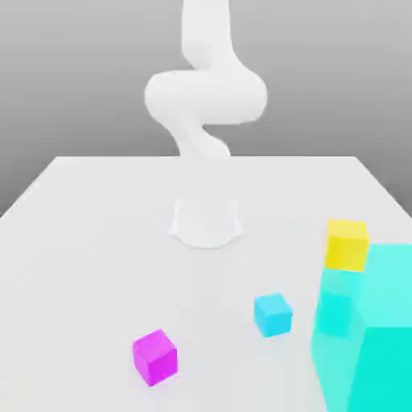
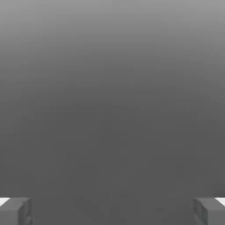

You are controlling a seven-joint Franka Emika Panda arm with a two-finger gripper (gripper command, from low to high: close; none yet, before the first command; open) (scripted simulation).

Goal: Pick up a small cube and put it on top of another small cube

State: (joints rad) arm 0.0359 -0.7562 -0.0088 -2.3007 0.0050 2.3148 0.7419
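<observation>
Gripper (image 2: 112, 212): 2 fingers spread wide in the hand view, nothing between them. Hand view gives me grey background past the jaws, no cube lined up, so I read the hand as aimed away from the work.

Sky-blue small cube (image 1: 273, 315) is on the table (image 1: 96, 241), well apart from the jaws. Magenta cube (image 1: 154, 357) is also on the table and away from the jaws, over toward the exterior view's left of the blue one. I'd take these 2 as the stacking pair.

Handling guess: blue cube looks rigid, light, plain smooth faces, could slip a bit if pinched on a corner. Not fragile. It sits turned, so I'd square the jaws to 2 opposite side faces, grip mid-height, modest squeeze.

Room: turquoise block (image 1: 386, 322) stands near the blue cube on the exterior view's right, much taller, with the yellow cube (image 1: 347, 245) showing at its upper edge. That's the side where an open finger could clip. I'd drop in from straight above, lift straight up, then carry toward magenta; bare table between those 2. Magenta is turned too, so match yaw before release.
</observation>
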